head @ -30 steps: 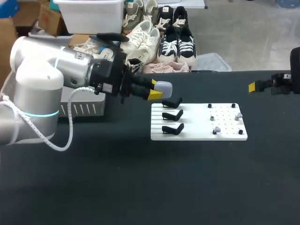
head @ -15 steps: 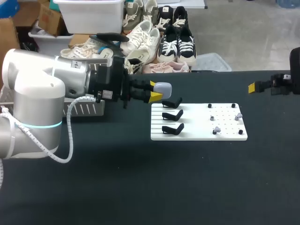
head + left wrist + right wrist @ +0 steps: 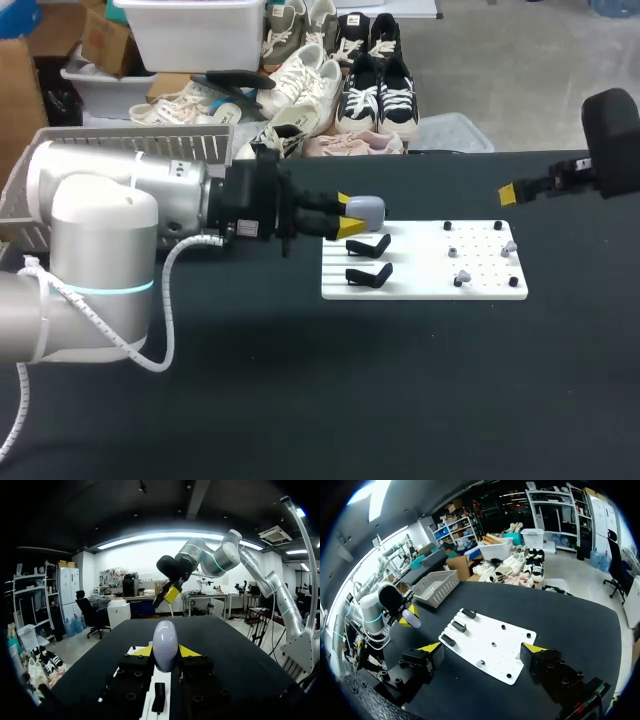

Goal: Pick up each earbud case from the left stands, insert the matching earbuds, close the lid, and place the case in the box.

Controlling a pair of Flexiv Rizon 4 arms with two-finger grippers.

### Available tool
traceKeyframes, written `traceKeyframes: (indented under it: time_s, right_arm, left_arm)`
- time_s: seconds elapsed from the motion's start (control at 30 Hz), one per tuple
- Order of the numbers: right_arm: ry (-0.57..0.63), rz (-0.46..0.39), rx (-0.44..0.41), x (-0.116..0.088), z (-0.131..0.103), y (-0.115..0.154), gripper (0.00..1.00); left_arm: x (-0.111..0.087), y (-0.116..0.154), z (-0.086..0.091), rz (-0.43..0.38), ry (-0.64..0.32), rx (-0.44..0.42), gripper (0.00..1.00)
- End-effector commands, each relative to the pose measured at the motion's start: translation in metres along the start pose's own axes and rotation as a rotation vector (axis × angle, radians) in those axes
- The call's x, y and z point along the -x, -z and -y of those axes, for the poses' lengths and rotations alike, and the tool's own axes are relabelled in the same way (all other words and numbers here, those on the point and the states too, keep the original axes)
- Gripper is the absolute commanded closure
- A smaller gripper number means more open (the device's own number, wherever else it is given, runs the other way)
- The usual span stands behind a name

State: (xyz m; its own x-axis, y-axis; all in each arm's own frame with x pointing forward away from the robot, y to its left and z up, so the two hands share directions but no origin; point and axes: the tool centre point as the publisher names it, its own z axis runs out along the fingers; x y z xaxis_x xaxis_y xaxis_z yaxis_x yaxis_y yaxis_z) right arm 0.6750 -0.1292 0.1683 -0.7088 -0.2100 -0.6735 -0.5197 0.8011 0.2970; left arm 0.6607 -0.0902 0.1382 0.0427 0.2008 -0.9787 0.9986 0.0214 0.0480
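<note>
Jaws on the left gripper (image 3: pixel 350 216) are pinching a pale grey earbud case (image 3: pixel 366 209), one yellow tip on each side of it. In the left wrist view the case stands up rounded between the tips, and I can't tell if the lid is open at all. It's held over the far left corner of the white board (image 3: pixel 420 265), right above the farthest of the black stands (image 3: pixel 369 246). That stand is mostly hidden behind the case, while the two nearer ones are bare.

Over on the right, the right gripper (image 3: pixel 482 650) has its jaws spread wide with nothing between them. It hangs over the far right of the table, just off the board's far right corner.

A few small pale earbuds (image 3: pixel 463 275) sit among black pegs on the right half of the board. A white mesh basket (image 3: pixel 437 585) sits on the table's far left, behind the left arm.
</note>
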Motion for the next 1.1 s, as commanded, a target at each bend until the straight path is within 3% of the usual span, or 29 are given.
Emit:
traceKeyframes:
  time_s: [0.03, 0.1, 0.47, 0.9, 1.1]
  right_arm:
    - [0.046, -0.028, -0.011, 0.003, -0.026, 0.007, 0.0]
    - [0.101, -0.045, -0.057, 0.005, -0.037, 0.006, 0.0]
    - [0.188, -0.137, -0.072, 0.0, -0.083, -0.005, 0.0]
    - [0.182, -0.192, -0.083, -0.017, -0.1, -0.009, 0.0]
    - [0.176, -0.203, -0.079, -0.023, -0.108, -0.011, 0.0]
  left_arm:
    - [-0.004, -0.005, -0.003, 0.017, 0.001, -0.012, 1.0]
    - [-0.004, -0.007, -0.004, 0.025, 0.004, -0.025, 1.0]
    - [-0.006, -0.013, -0.003, 0.031, -0.011, -0.072, 1.0]
    - [-0.005, -0.021, 0.001, 0.043, -0.049, -0.113, 1.0]
    - [-0.008, -0.025, 0.001, 0.003, -0.087, -0.118, 1.0]
